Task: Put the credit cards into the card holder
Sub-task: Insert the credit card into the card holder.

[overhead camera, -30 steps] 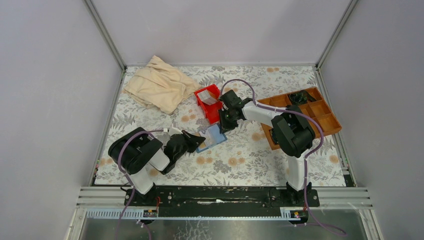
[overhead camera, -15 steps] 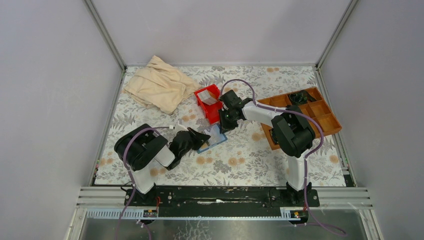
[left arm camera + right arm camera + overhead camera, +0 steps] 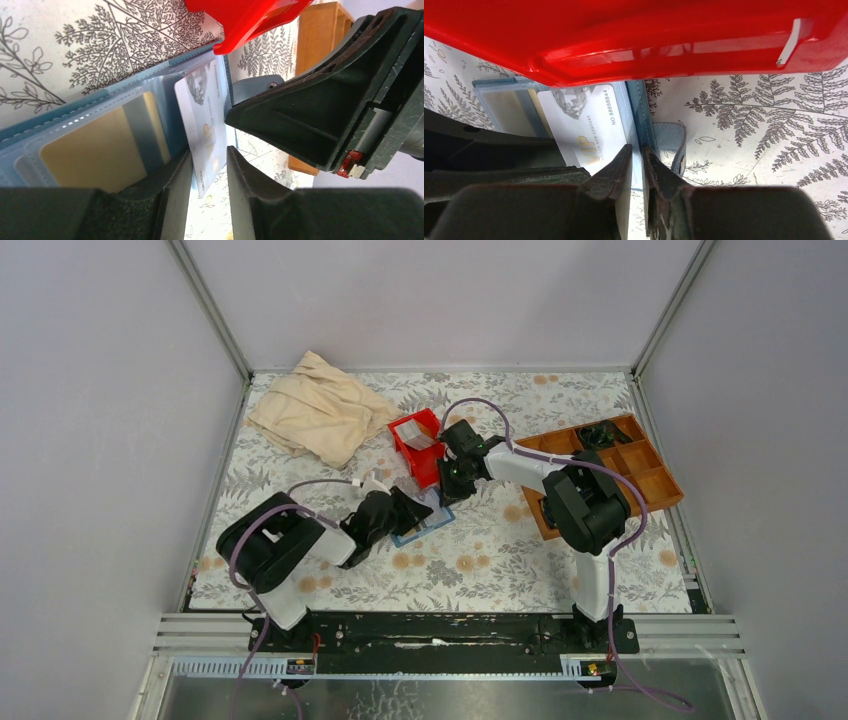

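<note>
The card holder [image 3: 430,525] is boxed in: the red bin [image 3: 418,445] stands just behind it, the right end effector [image 3: 447,490] is clamped on its far right edge, and the left end effector [image 3: 412,510] covers its left half, jaws slightly parted around a credit card [image 3: 205,135]. Open floral surface [image 3: 480,560] lies in front of the holder, toward the near edge. A crumpled cloth [image 3: 320,418] fills the far left corner and a wooden tray [image 3: 640,475] blocks the right side.
</note>
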Controlling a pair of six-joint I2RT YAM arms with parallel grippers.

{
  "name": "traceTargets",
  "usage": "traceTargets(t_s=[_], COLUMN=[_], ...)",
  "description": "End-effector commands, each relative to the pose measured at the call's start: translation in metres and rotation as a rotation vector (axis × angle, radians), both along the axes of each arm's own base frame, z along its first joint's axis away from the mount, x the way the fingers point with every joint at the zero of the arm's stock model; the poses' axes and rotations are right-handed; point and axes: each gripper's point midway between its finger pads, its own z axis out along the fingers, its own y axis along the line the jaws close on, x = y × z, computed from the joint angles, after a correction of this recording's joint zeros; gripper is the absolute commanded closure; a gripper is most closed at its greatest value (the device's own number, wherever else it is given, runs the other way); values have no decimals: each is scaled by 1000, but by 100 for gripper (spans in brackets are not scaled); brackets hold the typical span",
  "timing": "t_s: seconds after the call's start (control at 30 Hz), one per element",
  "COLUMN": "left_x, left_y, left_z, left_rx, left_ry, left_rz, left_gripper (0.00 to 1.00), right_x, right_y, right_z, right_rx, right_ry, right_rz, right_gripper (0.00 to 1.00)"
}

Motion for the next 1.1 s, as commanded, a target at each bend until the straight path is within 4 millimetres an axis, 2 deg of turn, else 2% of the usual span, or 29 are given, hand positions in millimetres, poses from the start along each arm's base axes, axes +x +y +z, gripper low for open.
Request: traceTargets(t_s=[0.0,0.23,0.6,0.9,1.07], left_x=[-32,-41,-51,-63,-64], left_y=[17,35,59,78,80], left_z=[-41,-31,-5,-24,-36], left_rx=[239,341,387,487,540], left_ry=[149,180,150,229,274], left_rz=[-102,-101,-52,-24,-40], left_gripper=[61,57,54,55,55], right_x=[-12,-6,-6,-8,-12], right_y=[-6,-3,3,-5,-16], right_z=[-14,1,22,52,53], right_rx=[-37,-12,57,73,38], right_ry=[32,-13,-55,-128,-143], right_rz=[17,13,11,11,-1], right_gripper=[79,76,69,61,58])
